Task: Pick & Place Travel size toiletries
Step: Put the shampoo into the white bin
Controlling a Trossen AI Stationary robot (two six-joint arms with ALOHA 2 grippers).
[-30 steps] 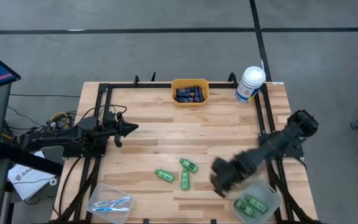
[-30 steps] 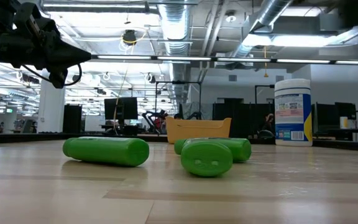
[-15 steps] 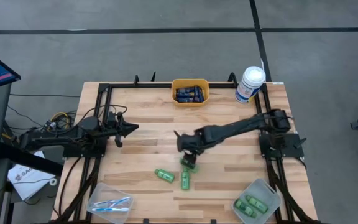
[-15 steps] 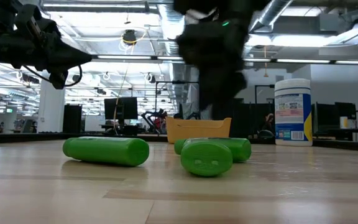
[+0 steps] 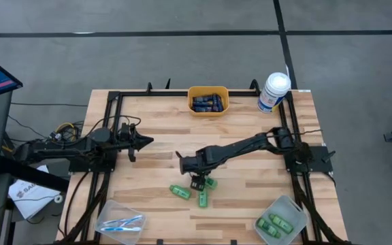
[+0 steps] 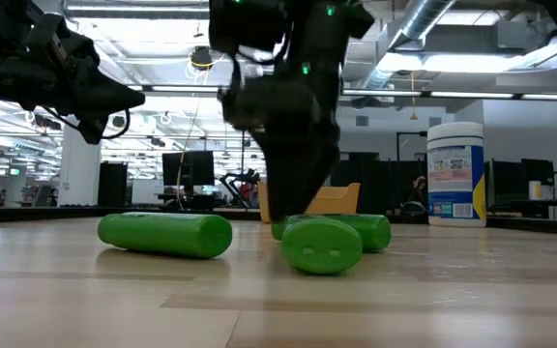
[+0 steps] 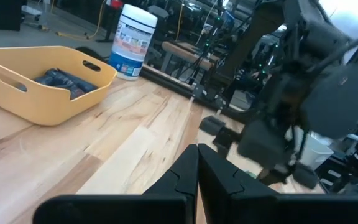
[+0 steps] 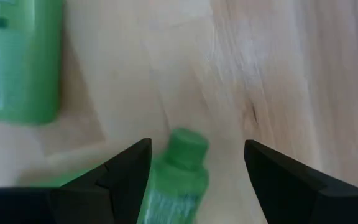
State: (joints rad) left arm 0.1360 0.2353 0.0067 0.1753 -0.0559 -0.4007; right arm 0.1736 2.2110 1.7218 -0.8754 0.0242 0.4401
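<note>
Reaching across the middle of the pale wooden table [image 5: 250, 129], your right gripper [image 5: 197, 182] hangs with its fingers spread wide, straddling the cap end of one small bright green plastic bottle [image 8: 174, 177]. You set it that way so the fingers can close on the bottle's sides. Two more green bottles [image 5: 179, 192] lie just beside it on the wood, and others already sit in the clear plastic tub [image 5: 292, 212] at the near right corner, which looks to be their destination. Dark blue flat tubes fill the yellow bin [image 5: 208, 107]. Your left gripper [image 5: 144, 141] waits at the table's left side, fingers pressed together, empty. Compared with a second ago, your right arm has swung from beside the tub out to the loose bottles.
</note>
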